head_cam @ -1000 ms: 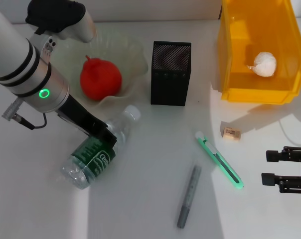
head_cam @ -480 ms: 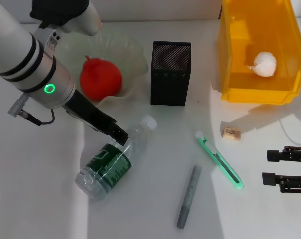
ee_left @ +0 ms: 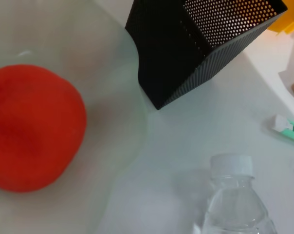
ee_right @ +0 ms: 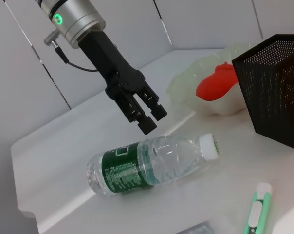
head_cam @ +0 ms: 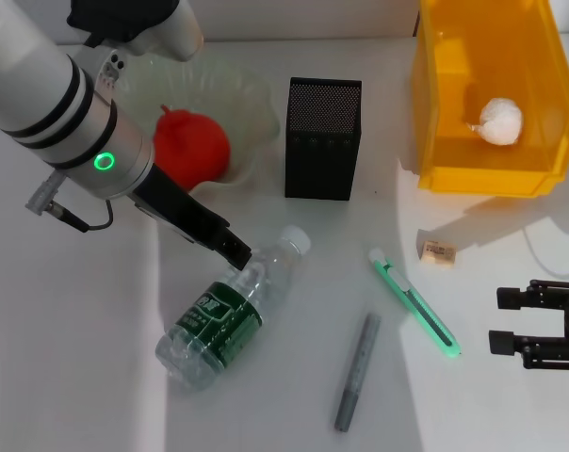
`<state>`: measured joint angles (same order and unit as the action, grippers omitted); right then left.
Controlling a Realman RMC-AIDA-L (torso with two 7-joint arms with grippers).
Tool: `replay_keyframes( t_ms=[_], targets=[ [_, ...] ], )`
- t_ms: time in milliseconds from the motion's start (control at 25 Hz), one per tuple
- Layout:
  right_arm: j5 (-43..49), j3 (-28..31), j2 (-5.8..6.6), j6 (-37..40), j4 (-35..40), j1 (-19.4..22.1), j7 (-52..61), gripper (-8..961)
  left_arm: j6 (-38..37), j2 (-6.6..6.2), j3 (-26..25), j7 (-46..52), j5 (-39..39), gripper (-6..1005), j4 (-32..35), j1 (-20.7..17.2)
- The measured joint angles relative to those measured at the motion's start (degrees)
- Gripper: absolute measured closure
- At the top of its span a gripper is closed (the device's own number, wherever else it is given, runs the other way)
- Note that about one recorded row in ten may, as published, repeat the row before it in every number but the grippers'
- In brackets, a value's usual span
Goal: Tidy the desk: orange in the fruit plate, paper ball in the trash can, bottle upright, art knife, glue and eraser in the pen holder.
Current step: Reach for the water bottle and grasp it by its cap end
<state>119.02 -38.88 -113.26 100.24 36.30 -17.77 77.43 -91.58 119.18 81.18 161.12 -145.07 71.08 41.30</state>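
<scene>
A clear bottle [head_cam: 230,311] with a green label lies on its side on the table; it also shows in the right wrist view [ee_right: 152,165]. My left gripper [head_cam: 235,252] hovers just above its shoulder, open and empty, as the right wrist view shows [ee_right: 149,119]. The red-orange fruit [head_cam: 188,146] sits in the translucent plate [head_cam: 251,94]. The paper ball [head_cam: 501,121] lies in the yellow bin [head_cam: 482,179]. The green art knife [head_cam: 414,303], grey glue stick [head_cam: 356,373] and eraser [head_cam: 438,252] lie on the table. My right gripper [head_cam: 503,320] is open at the right edge.
The black mesh pen holder [head_cam: 323,138] stands between the plate and the bin, behind the bottle's cap [head_cam: 294,240]. The left wrist view shows the holder [ee_left: 205,44], the fruit [ee_left: 30,126] and the bottle's cap [ee_left: 231,165].
My left gripper has moved right and slightly back, from the bottle's label to its shoulder. The bottle has shifted right along the table with it. The right arm has barely moved.
</scene>
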Motion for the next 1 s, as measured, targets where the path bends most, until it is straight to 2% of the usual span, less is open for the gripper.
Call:
replay_keyframes(
  t_ms=[240, 480, 1000],
  targets=[
    [-0.3, 0.3, -0.03, 0.0, 0.0, 0.0, 0.0, 239, 0.1, 0.0, 0.2, 0.4, 2.3, 217, -0.1, 0.6],
    [-0.2, 1.6, -0.01, -0.2, 0.0, 0.0, 0.0, 239, 1.5, 0.0, 3.9, 3.0, 2.8, 219, 0.0, 2.3],
    [0.0, 1.6, 0.06, -0.7, 0.0, 0.5, -0.2, 239, 10.4, 0.0, 5.8, 3.2, 1.9, 227, -5.1, 3.9]
  ],
)
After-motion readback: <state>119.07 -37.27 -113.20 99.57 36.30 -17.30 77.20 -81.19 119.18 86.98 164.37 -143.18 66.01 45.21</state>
